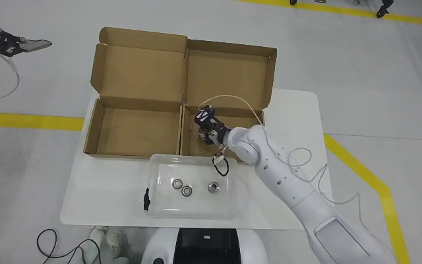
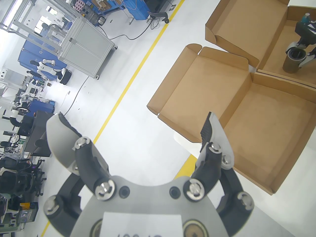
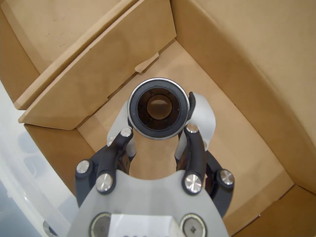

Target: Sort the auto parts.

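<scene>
The white table (image 1: 297, 132) lies beneath the right gripper (image 3: 159, 108) and carries everything the arm works over. Two open cardboard boxes sit side by side on it with their lids folded back away from the robot. The right gripper hangs inside the right box (image 3: 246, 62), low between its walls. The left box (image 1: 135, 132) is just beside that gripper on its left, the two touching along a shared wall. Nearer the robot than the gripper, just behind its wrist, stands a clear plastic bin (image 1: 198, 206), close against the boxes' near walls. The right gripper's two fingers (image 3: 202, 114) are clamped on the sides of a metal cylinder part (image 3: 159, 133), a hollow sleeve with a dark ring at its upper end. It is held upright with its bore pointing down at the box floor, and whether its lower end touches the cardboard cannot be told. The left gripper (image 2: 134, 124) is well apart from all this, out past the left box's far corner and over the floor beside the table. Its fingers are spread wide with nothing between them. Back in the bin, behind the right gripper, lie three small parts. Two are ring bearings, (image 1: 177, 184) and (image 1: 187, 191), close together, and the third is a round piece (image 1: 213, 187) a little to their right. A small dark item (image 1: 146, 198) sits at the bin's left wall.
</scene>
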### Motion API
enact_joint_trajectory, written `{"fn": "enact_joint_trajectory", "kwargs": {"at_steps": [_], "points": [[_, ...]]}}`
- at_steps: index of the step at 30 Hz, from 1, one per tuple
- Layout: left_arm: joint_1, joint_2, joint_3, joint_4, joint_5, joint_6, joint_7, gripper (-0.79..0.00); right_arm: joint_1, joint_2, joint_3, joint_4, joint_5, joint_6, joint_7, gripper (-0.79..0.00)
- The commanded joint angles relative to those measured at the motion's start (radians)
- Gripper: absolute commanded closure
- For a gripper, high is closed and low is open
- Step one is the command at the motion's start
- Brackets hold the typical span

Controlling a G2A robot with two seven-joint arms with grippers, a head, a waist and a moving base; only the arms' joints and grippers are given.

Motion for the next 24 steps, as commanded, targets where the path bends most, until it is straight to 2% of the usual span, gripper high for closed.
{"fn": "enact_joint_trajectory", "kwargs": {"at_steps": [1,4,6,8,10,15,19,24], "points": [[0.0,0.0,0.0,0.0,0.0,0.0,0.0,-0.785,0.005,-0.003,-0.003,0.013,0.001,-0.002,-0.001,-0.345],[0.0,0.0,0.0,0.0,0.0,0.0,0.0,-0.785,0.009,-0.008,-0.006,0.025,0.0,-0.007,-0.007,-0.397],[0.0,0.0,0.0,0.0,0.0,0.0,0.0,-0.785,0.01,-0.009,-0.005,0.028,0.001,-0.015,-0.018,-0.511],[0.0,0.0,0.0,0.0,0.0,0.0,0.0,-0.785,0.011,-0.009,-0.002,0.016,-0.009,-0.018,-0.027,-0.585],[0.0,0.0,0.0,0.0,0.0,0.0,0.0,-0.785,0.007,-0.006,0.003,-0.005,-0.022,-0.018,-0.031,-0.616],[0.0,0.0,0.0,0.0,0.0,0.0,0.0,-0.785,-0.021,0.008,0.025,-0.118,-0.073,-0.023,-0.029,-0.662],[0.0,0.0,0.0,0.0,0.0,0.0,0.0,-0.785,-0.082,0.031,0.06,-0.261,-0.13,-0.047,-0.02,-0.683],[0.0,0.0,0.0,0.0,0.0,0.0,0.0,-0.785,-0.198,0.065,0.128,-0.45,-0.138,-0.143,-0.066,-0.693]]}}
